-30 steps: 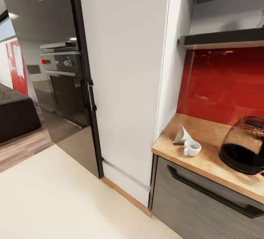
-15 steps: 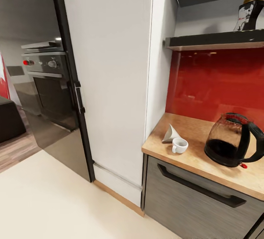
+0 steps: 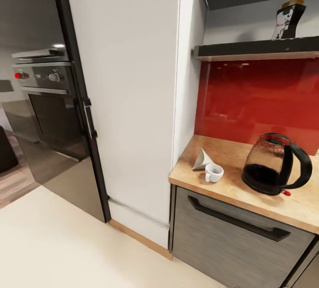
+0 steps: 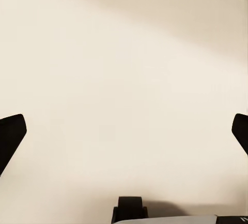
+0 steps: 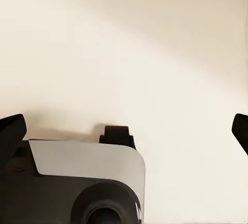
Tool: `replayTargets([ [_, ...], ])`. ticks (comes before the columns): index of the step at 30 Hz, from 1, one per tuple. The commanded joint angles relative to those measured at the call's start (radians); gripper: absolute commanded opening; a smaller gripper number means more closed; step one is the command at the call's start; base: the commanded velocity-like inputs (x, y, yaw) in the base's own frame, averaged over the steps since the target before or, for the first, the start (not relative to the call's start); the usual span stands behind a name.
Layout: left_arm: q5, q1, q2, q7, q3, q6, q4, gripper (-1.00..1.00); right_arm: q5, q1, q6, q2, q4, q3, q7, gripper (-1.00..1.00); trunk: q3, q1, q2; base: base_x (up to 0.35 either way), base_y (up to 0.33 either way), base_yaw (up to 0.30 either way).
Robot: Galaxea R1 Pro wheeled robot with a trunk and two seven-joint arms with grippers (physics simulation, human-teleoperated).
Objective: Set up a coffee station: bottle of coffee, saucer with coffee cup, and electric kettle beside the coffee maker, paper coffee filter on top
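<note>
both pincers hang low over the pale floor [image 3: 66, 243], and both are spread wide with nothing in them: the left pincer [image 4: 124, 131] and the right pincer [image 5: 124, 126] each show a black tip at either side, far apart.

the kitchen countertop [image 3: 230, 186] is the surface ahead. on it, the paper coffee filter [image 3: 201, 159] lies tipped over near the corner, with the coffee cup [image 3: 214, 173] just beside it (they may be touching, i cannot tell). the electric kettle [image 3: 274, 164] stands apart from them, further along. the bottle of coffee [image 3: 288, 19] is up on the kitchen shelf [image 3: 257, 49].

what could go wrong: the cup and filter sit close to the front edge, so a bump from an arm could knock them to the floor. the tall white cabinet [image 3: 133, 93] stands tight against the surface's end, so an arm could hit it there. the shelf hangs above and leaves less room for lifting. the floor in front looks open for rolling closer.
</note>
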Motion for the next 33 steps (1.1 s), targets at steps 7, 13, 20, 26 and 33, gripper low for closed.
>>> replayTargets([
  [7, -0.001, 0.001, 0.0, 0.0, 0.001, -0.001, -0.001, 1.0, 0.003, -0.001, 0.0, 0.0, 0.0, 0.0, 0.0, 1.0, -0.001, 0.0, 0.0, 0.0, 0.005, -0.281],
  [13, 0.0, 0.001, 0.0, 0.0, 0.0, -0.001, -0.001, 1.0, 0.003, -0.001, 0.0, 0.0, 0.0, 0.0, -0.001, 1.0, -0.001, 0.0, 0.0, 0.0, 0.001, -0.285],
  [20, 0.001, 0.001, 0.0, 0.0, -0.001, -0.001, -0.001, 1.0, 0.003, -0.001, -0.002, -0.001, 0.0, 0.0, -0.001, 1.0, -0.001, 0.0, 0.0, 0.033, 0.125, -0.26],
  [26, 0.001, 0.001, 0.0, 0.0, -0.001, -0.001, 0.0, 1.0, 0.003, -0.001, -0.005, 0.0, 0.0, 0.0, -0.002, 1.0, -0.001, 0.0, 0.0, 0.066, 0.254, -0.092],
  [33, 0.001, 0.001, -0.001, 0.0, -0.001, -0.002, 0.0, 1.0, 0.003, -0.001, -0.005, -0.001, -0.002, 0.0, 0.0, 1.0, -0.001, 0.0, 0.0, 0.014, 0.144, -0.187],
])
